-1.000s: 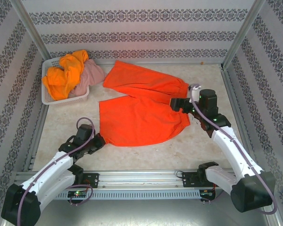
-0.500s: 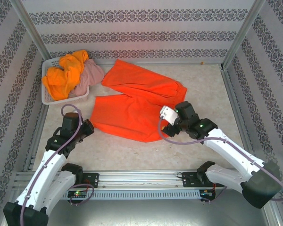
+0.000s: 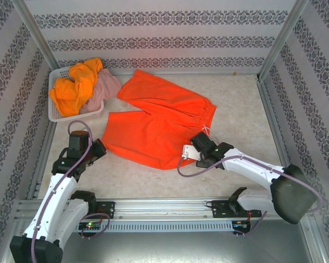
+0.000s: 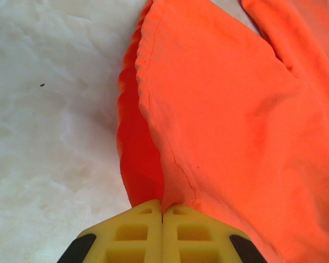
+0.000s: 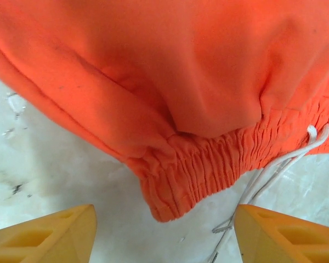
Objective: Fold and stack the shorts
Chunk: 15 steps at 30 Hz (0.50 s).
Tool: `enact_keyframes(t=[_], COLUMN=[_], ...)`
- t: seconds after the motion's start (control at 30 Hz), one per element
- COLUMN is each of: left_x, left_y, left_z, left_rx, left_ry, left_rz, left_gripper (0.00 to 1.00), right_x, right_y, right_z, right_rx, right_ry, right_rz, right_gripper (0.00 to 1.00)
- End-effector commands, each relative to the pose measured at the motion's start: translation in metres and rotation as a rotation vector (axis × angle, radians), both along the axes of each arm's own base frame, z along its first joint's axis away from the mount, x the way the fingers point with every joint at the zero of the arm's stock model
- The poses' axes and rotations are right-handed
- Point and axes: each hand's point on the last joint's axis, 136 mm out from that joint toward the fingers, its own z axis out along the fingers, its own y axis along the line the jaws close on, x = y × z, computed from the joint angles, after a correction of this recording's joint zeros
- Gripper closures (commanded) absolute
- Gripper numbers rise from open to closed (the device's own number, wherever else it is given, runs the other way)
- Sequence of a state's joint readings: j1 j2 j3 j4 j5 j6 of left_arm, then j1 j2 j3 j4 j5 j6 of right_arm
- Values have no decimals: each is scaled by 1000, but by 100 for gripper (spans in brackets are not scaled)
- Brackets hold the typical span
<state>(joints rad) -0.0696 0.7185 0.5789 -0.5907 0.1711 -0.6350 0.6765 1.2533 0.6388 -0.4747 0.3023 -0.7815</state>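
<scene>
Red-orange shorts (image 3: 159, 123) lay spread flat mid-table (image 3: 241, 109), with the gathered waistband (image 5: 208, 164) on the right arm's side and the legs running off to the left. The left gripper (image 4: 163, 211) was clamped fully shut on the hem corner of the near leg, cloth pinched right between the yellow fingers. The right gripper (image 5: 164, 233) sat low at the near waistband corner with its jaws wide apart and nothing in them, the corner lying in the gap but not touched.

What worried me: the white drawstring (image 5: 274, 170) trailed right by one finger, so a close could've grabbed just the cord, or only the top layer of elastic, and the fold would've come out lopsided. The left pinch also looked thin, just the hem edge, so a hard pull from the other side could've slipped it out. And with only two corners controlled, the far leg could've dragged and bunched instead of laying over clean.

Yellow-orange and pink shorts (image 3: 77, 87) were heaped in the basket (image 3: 66, 116) at the far left, close beside the red-orange pair.
</scene>
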Motion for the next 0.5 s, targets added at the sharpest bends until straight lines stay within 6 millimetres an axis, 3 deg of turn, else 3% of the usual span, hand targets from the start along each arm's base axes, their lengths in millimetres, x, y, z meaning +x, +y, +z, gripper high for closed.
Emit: enact_keyframes(t=[0.0,0.2,0.47], left_x=[5,6,10], left_y=[-2,-1,4], left_z=[0,-1,7], left_rx=[-19,-18,-6], left_ry=[-24,-27,-50], left_rz=[-8,-5,5], left_gripper=[100,100,100], right_x=[10,16,19], right_y=[-3,-13,-10], right_z=[-8,-27,-26], right_rx=[-55,-123,-85], right_ry=[-21,25,34], right_rz=[5,-30,-51], right_gripper=[36,50,85])
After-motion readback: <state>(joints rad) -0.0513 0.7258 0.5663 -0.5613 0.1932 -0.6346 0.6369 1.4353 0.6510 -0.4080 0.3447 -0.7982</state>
